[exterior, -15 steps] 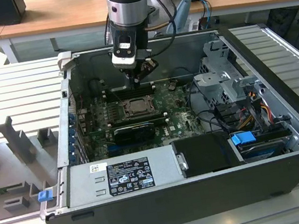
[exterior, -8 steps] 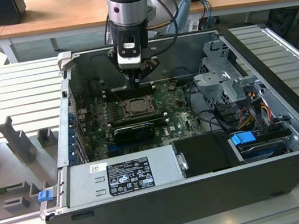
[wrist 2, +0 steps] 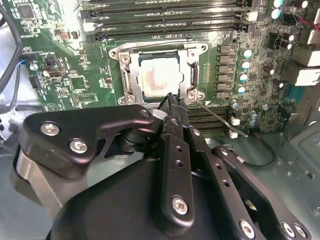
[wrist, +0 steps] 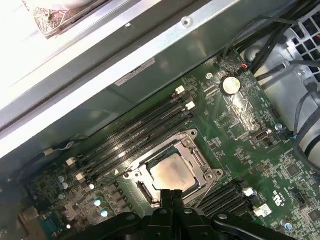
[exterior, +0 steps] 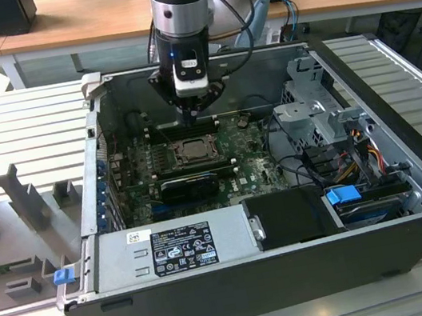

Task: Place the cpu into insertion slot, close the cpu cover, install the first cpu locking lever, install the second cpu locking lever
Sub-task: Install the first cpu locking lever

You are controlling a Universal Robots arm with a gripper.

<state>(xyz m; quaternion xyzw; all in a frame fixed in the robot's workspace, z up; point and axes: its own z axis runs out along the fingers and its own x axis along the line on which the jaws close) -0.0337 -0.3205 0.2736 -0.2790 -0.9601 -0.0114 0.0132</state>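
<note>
Nearest the exterior camera, at 6 o'clock of the open computer case (exterior: 312, 275), sits the grey power supply (exterior: 174, 249), with a blue tab (exterior: 343, 194) at its 9 o'clock. Past it, on the green motherboard (exterior: 256, 162), a long black card (exterior: 191, 185) lies crosswise. Just beyond the card, toward 12 o'clock, is the insertion slot (wrist 2: 194, 75), whose black frame shows at the side.

The cpu (wrist 2: 159, 76) is seated in that slot. It is a small flat square with a silvery-beige metal top and a dull brownish smear across its middle. The cpu cover (wrist 2: 131, 75), a thin silver frame plate, lies flat around it, and the chip's top shows through the large square window. A thin locking lever (wrist 2: 220, 120) runs out from one corner of the cover across the neighbouring black slots; whether it is latched cannot be told.

The gripper (wrist 2: 172, 100) hangs from the arm with its black fingers pressed together and nothing visible between them. Its tips hover above the socket. At 12 o'clock of the socket in the exterior view run the long black memory slots (exterior: 182, 128), at 3 o'clock stands a metal drive cage (exterior: 311, 101), and farthest back is a wooden desk (exterior: 91, 24)
</note>
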